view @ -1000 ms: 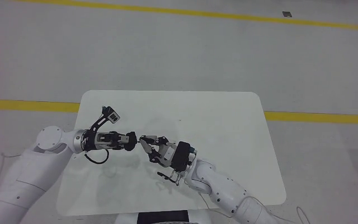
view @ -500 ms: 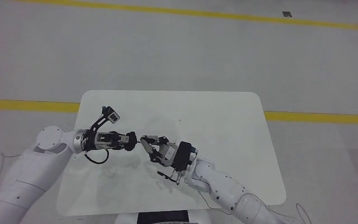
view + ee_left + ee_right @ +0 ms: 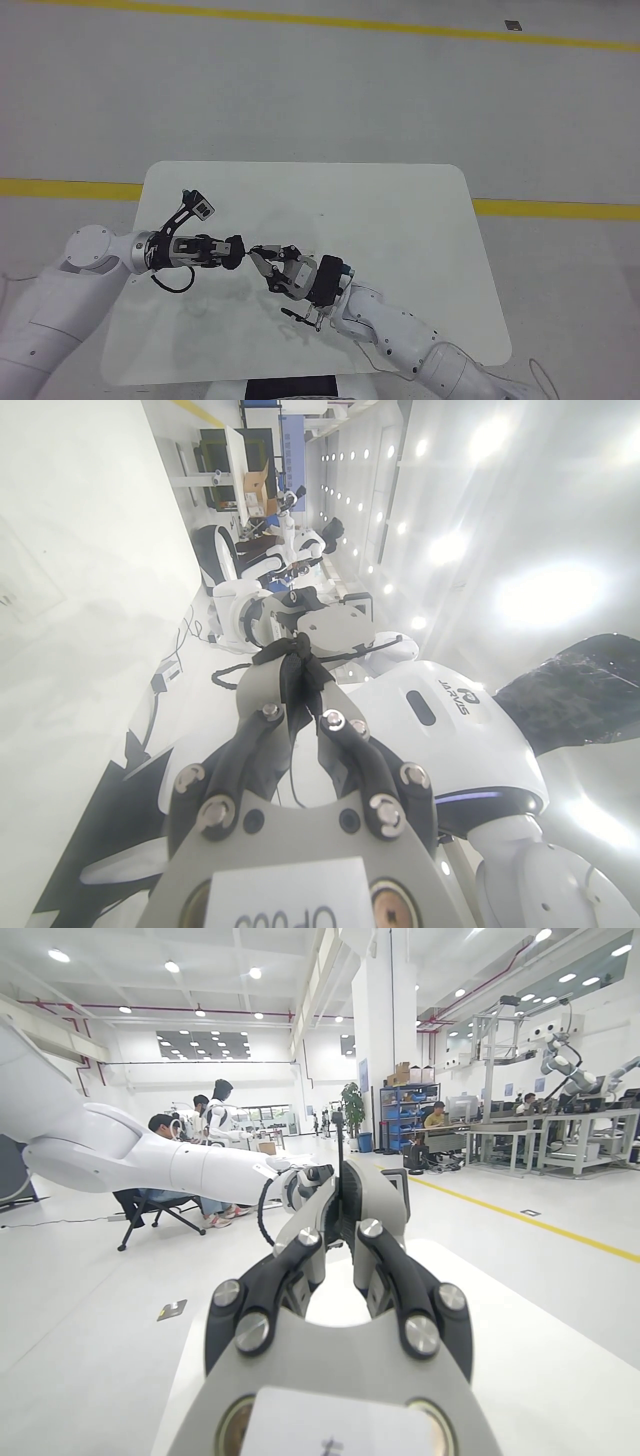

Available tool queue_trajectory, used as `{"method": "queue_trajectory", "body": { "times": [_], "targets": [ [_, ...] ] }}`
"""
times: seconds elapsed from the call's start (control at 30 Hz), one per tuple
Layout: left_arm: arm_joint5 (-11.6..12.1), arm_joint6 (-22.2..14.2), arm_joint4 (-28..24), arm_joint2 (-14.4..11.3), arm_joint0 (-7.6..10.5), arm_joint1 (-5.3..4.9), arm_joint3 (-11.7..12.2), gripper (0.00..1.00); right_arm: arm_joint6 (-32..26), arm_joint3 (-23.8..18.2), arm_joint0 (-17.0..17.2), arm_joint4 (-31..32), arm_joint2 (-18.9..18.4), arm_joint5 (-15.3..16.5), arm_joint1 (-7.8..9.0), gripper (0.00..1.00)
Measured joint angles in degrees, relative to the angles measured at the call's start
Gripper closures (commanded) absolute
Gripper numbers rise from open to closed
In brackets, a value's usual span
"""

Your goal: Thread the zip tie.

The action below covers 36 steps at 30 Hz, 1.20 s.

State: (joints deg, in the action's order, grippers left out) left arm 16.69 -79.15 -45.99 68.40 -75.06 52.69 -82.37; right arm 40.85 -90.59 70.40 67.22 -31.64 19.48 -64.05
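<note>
Both arms meet tip to tip above the table [image 3: 400, 200], over its near-left part.

Right gripper [image 3: 343, 1183]: jaws clamped on the zip tie [image 3: 340, 1143], a thin black strip whose long axis stands upright, across the fingertips.

Left gripper [image 3: 300, 665]: just beyond, jaws pressed together on a dark bunched piece, probably the zip tie's other end.

Threading turns on this tiny gap.

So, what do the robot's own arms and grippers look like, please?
The left arm and right arm have smooth white shells. The left gripper and right gripper each have a grey body, black link bars with silver pins and grey fingers. A black coiled cable runs along the left wrist.
</note>
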Motion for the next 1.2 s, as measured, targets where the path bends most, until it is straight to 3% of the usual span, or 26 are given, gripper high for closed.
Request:
{"method": "queue_trajectory", "body": {
  "times": [0.43, 0.57, 0.73, 1.2],
  "targets": [
    [-0.02, 0.03, -0.01, -0.02, -0.01, 0.01, -0.03, 1.00, 0.23, 0.02, -0.29, -0.37, 0.36, 0.00, 0.24, 1.00],
    [-1.20, 1.30, 0.04, -0.53, -0.36, 0.07, -1.00, 1.00, -0.08, -0.07, -0.15, -0.42, 0.23, -0.16, 0.22, 1.00],
    [-2.80, -0.56, -1.06, -0.45, -0.43, -0.15, -0.92, 1.00, -0.66, -0.27, 0.86, -0.15, -1.11, 0.01, 0.21, 1.00],
    [-4.39, -0.49, -3.36, -3.89, 0.64, -2.26, -2.21, 1.00, 2.46, -0.94, -0.15, -0.27, 0.73, 0.00, 1.54, 1.00]
  ]
}}
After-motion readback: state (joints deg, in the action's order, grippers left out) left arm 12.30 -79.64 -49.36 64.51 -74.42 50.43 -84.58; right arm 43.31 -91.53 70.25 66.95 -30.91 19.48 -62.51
